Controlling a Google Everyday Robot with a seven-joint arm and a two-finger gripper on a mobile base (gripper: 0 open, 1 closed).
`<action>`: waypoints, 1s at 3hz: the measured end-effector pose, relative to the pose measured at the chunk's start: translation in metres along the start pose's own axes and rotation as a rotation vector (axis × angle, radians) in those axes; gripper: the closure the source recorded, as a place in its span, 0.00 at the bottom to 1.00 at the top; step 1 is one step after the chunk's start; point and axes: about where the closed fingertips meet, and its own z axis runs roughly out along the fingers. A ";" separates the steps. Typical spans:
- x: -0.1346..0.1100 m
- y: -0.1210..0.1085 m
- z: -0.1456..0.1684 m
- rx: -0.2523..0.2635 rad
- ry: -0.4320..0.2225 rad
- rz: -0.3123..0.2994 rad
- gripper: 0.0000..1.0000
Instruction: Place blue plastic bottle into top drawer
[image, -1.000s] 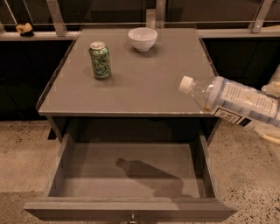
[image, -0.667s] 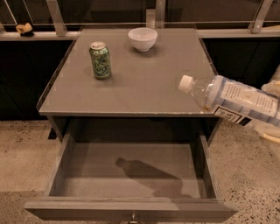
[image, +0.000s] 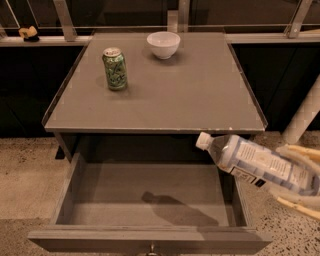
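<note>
The blue plastic bottle lies tilted in the air at the right, its white cap pointing up and left over the right side of the top drawer. My gripper comes in from the right edge with pale fingers wrapped around the bottle's lower half, shut on it. The drawer is pulled wide open below the grey table, its grey floor bare apart from the bottle's shadow. A small metal knob shows on the front panel.
A green soda can stands at the table's back left, and a white bowl sits at the back middle. A rail with slanted posts runs behind the table. Speckled floor lies on both sides of the drawer.
The bottle and my gripper have dropped from above the table's right front corner to below its edge, over the drawer's right side. The shadow in the drawer shifted right.
</note>
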 end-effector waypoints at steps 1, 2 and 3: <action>0.032 0.042 0.045 -0.083 -0.020 0.084 1.00; 0.035 0.039 0.050 -0.082 -0.018 0.087 1.00; 0.044 0.016 0.075 -0.120 -0.045 0.078 1.00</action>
